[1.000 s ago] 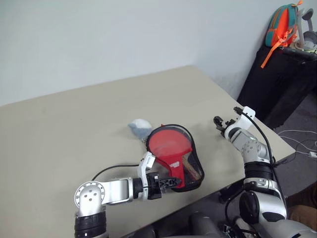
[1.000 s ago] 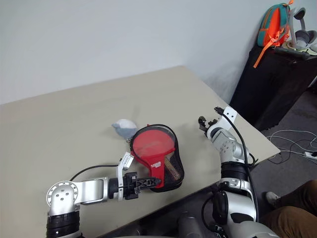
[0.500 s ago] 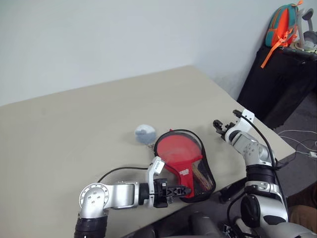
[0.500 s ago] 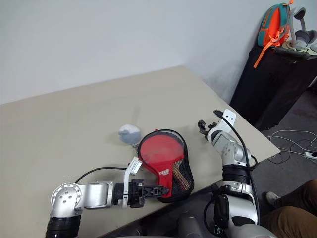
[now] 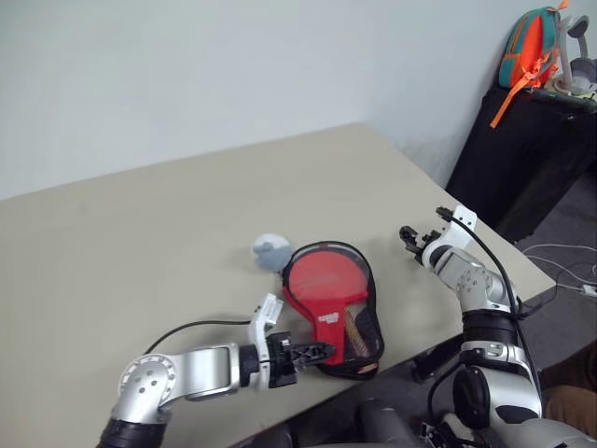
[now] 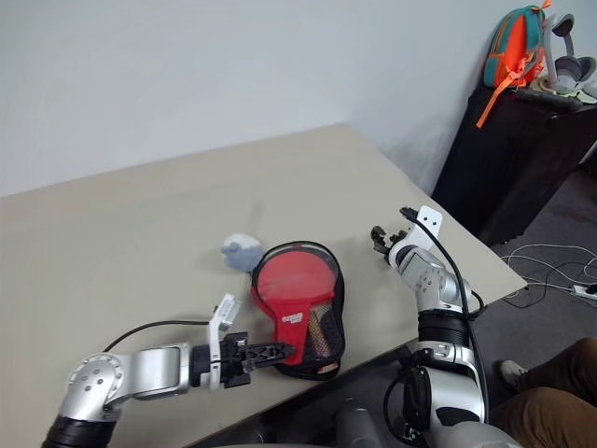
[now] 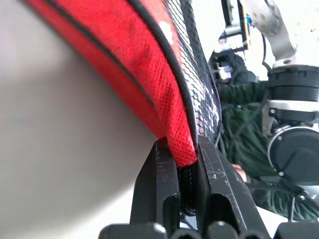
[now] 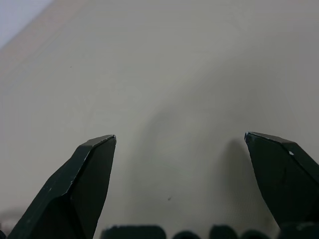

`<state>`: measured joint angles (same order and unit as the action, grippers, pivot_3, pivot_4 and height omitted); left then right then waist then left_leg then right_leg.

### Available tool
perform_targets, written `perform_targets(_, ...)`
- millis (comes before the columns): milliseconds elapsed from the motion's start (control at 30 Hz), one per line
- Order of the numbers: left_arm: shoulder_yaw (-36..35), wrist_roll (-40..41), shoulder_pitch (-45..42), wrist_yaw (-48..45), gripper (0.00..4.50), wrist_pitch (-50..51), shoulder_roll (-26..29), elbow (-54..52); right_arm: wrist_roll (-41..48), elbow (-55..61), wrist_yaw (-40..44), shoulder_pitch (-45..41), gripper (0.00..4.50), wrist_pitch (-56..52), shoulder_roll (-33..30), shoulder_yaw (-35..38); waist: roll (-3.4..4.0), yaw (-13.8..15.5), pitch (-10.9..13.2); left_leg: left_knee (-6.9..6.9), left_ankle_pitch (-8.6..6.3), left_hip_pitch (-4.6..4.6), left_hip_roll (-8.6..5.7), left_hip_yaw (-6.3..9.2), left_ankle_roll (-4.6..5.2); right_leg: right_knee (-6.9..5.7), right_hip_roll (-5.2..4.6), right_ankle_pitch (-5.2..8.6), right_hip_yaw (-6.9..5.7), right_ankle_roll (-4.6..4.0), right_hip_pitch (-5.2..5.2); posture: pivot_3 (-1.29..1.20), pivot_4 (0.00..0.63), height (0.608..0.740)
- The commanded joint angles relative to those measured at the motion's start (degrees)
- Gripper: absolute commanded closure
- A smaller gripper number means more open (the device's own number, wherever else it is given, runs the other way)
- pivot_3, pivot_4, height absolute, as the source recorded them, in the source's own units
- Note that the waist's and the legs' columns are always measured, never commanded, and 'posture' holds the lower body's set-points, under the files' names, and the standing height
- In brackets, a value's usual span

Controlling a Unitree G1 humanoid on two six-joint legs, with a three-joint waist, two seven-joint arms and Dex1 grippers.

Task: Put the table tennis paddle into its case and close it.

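- Left claw [image 5: 317, 352]: fingers pressed together, clamped on the red narrow end of the case [image 5: 340, 303]. In the left wrist view the red fabric edge is pinched between the two black fingers [image 7: 160, 184].
- The case lies on the counter [image 5: 140, 243], extending from the left claw tips away toward the counter's middle, with its round end farthest from that claw. Its black rim and mesh panel face up.
- The table tennis paddle [image 5: 322, 280] sits inside the case. Its round red face is at the end far from the left claw; its handle points toward the claw tips.
- Right claw [image 5: 411, 238]: fingers spread wide apart, holding nothing. It hovers above bare counter, well apart from the case, which lies off to that claw's left side.
- A small blue-grey object [image 5: 270, 250] rests on the counter just beside the case's round end, on the same side of the case as the left arm.
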<state>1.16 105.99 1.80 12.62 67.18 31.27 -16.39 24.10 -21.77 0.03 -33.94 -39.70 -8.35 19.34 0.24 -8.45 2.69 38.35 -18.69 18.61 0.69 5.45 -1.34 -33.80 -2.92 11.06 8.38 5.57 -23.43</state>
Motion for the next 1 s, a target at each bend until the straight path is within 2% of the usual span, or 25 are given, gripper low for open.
perform_targets(33, -1.1, 0.5, -1.9, -2.7, 4.48, -2.2, 1.6, 0.9, 0.0, 2.1, 0.3, -1.4, 0.0, 1.2, -0.7, 0.3, 0.0, 0.1, 0.0, 0.0, 0.0, 0.0, 0.0, -0.01, 0.0, 0.0, 0.0, 0.0, 0.0, 0.0, 0.0, 0.0, 0.0, 0.74)
perform_targets(267, 0.9, -2.2, -4.2, -8.5, 4.48, -0.4, 4.5, 1.6, -0.1, 1.4, 0.2, -1.8, 0.0, 1.7, -0.3, 0.3, 0.01, 0.2, 0.0, -0.02, 0.01, 0.0, 0.0, -0.01, -0.01, 0.0, 0.0, 0.0, 0.0, 0.0, -0.02, 0.0, 0.0, 0.74)
perform_targets(300, 1.3, -2.8, -4.5, -9.0, 3.77, -0.2, 4.6, 1.5, -0.1, 1.2, 0.2, -1.9, 0.0, 1.8, -0.4, 0.3, 0.01, 0.2, 0.0, -0.03, 0.01, -0.01, 0.0, -0.02, -0.01, 0.0, 0.0, 0.0, 0.0, 0.0, -0.02, 0.0, 0.0, 0.74)
perform_targets(367, 2.9, -4.7, -5.4, -10.0, 3.21, 0.3, 4.2, 1.0, 0.0, 1.3, 0.2, -2.0, 0.0, 1.8, -0.5, 0.4, 0.01, 0.2, 0.0, -0.03, 0.01, 0.0, 0.0, -0.02, -0.01, 0.0, 0.0, 0.0, 0.0, 0.0, -0.03, 0.0, 0.0, 0.74)
perform_targets(533, 6.1, -6.6, -8.0, -11.7, 1.38, 1.0, 2.2, 2.1, -0.1, 1.6, 0.2, -1.9, 0.0, 1.5, -0.3, 0.1, 0.01, 0.2, 0.0, -0.03, 0.01, 0.0, 0.0, -0.02, -0.01, 0.01, 0.0, 0.0, 0.0, 0.0, -0.01, 0.0, 0.0, 0.74)
perform_targets(633, 6.2, -7.5, -8.4, -13.3, 1.49, 1.5, 2.4, 2.4, 0.1, 3.2, 0.0, -1.1, 0.0, 0.6, -0.3, 0.0, 0.02, 0.1, 0.0, -0.06, 0.01, -0.01, 0.0, -0.02, -0.01, 0.0, 0.0, 0.0, 0.0, 0.0, -0.03, 0.0, 0.0, 0.74)
perform_targets(733, 4.5, -9.3, -8.3, -16.0, 2.35, 2.0, 4.6, 2.1, 0.3, 4.6, 0.0, -0.3, 0.0, -0.1, -0.5, 0.1, 0.02, 0.2, 0.0, -0.06, 0.01, 0.0, 0.0, -0.02, -0.01, 0.0, 0.01, 0.01, 0.0, 0.0, -0.05, 0.0, 0.0, 0.74)
perform_targets(833, 2.0, -12.0, -8.7, -19.3, 2.35, 2.4, 8.1, 3.8, 0.6, 5.6, 0.0, 0.3, 0.0, -1.0, -0.8, 0.6, 0.03, 0.2, 0.0, -0.07, 0.01, 0.0, 0.0, -0.02, -0.01, 0.0, 0.0, 0.04, 0.0, -0.03, -0.06, 0.0, 0.0, 0.74)
perform_targets(1000, -0.6, -21.5, -4.1, -32.3, 2.35, 3.7, 17.7, 1.5, 1.1, 5.7, 0.3, 0.0, 0.0, -1.3, -1.1, 1.3, 0.13, -0.3, 0.1, -0.12, 0.0, 0.02, 0.01, -0.04, -0.01, 0.02, 0.01, 0.06, 0.0, -0.06, -0.11, 0.0, 0.0, 0.74)
